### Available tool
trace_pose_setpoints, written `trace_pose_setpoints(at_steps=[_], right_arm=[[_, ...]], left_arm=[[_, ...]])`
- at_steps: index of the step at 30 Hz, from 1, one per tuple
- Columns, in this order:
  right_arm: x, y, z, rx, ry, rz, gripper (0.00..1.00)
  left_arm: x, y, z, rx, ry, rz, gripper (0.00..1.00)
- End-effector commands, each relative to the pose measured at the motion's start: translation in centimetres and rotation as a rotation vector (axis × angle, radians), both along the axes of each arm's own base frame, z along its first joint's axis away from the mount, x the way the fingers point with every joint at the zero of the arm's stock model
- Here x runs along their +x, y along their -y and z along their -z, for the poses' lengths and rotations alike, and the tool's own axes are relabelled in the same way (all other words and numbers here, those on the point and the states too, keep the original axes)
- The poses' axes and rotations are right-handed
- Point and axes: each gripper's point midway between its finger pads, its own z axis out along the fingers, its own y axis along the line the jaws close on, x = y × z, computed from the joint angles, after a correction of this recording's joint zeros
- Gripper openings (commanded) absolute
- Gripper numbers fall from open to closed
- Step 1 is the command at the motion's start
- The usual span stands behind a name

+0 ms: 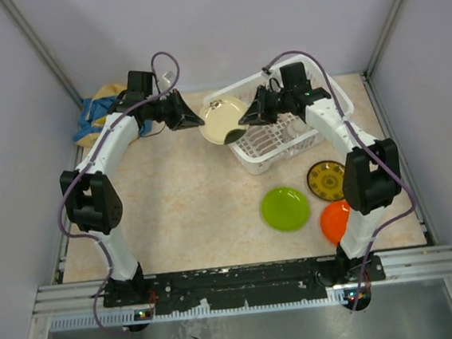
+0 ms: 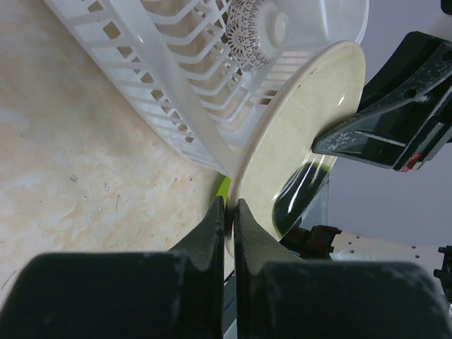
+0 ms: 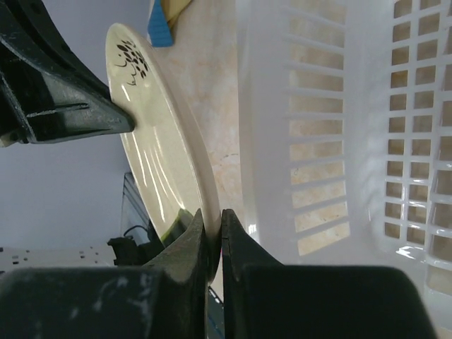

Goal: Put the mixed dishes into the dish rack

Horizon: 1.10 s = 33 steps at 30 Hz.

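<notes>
The cream plate (image 1: 223, 122) with a dark patch is held face up in the air, just left of the white dish rack (image 1: 312, 133). My left gripper (image 1: 195, 118) is shut on its left rim. My right gripper (image 1: 247, 118) is shut on its right rim. In the left wrist view my gripper (image 2: 228, 212) pinches the plate (image 2: 304, 120) beside the rack (image 2: 162, 78), and a small white patterned bowl (image 2: 254, 28) lies in the rack. In the right wrist view my gripper (image 3: 212, 219) pinches the plate (image 3: 152, 141) next to the rack wall (image 3: 318, 141). I see no pink cup.
The lime-green plate (image 1: 285, 209), the brown-yellow patterned plate (image 1: 326, 181) and the orange plate (image 1: 335, 221) lie on the table in front of the rack, near the right arm. The blue and yellow cloth (image 1: 96, 114) lies at the back left.
</notes>
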Motion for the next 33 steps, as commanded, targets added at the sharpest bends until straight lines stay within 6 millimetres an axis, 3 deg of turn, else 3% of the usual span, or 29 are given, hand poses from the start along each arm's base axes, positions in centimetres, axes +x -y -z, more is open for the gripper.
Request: trace_pose_setpoints(at_steps=[1,3,6,12,19,22,29,33], right_arm=[[-0.7,-0.3,-3.7,0.021,0.068,-0.019,0.0],[-0.2,0.8,-3.7,0.021,0.033,0.019,0.0],[0.5,2.6,-4.2,0.014,0.029,0.065,0.0],[1.0,5.2,-4.6,-0.057,0.008,0.124,0.0],[1.9,8.0,-5.1,-0.209,0.053,0.209,0.0],[2.1,9.0,-5.4,-0.248,0.066,0.239,0.0],[3.0,14.2,-6.0,-0.35,0.095,0.408,0.0],[3.1,15.8,-5.5,-0.413,0.079,0.432,0.0]], left_arm=[[2.2,0.7,-1.3,-0.012,0.065,-0.007,0.15],[3.2,0.6,-1.7,0.001,0.094,-0.021,0.38],[5.0,0.3,-2.3,0.029,0.154,-0.057,0.53],[9.2,-0.7,-3.4,0.069,0.255,-0.097,0.74],[13.8,-0.3,-1.8,0.097,0.393,-0.108,0.77],[15.4,-0.3,0.2,0.12,0.406,-0.118,0.76],[16.9,0.3,3.0,0.15,0.441,-0.083,0.73],[17.5,0.5,3.7,0.153,0.454,-0.081,0.72]])
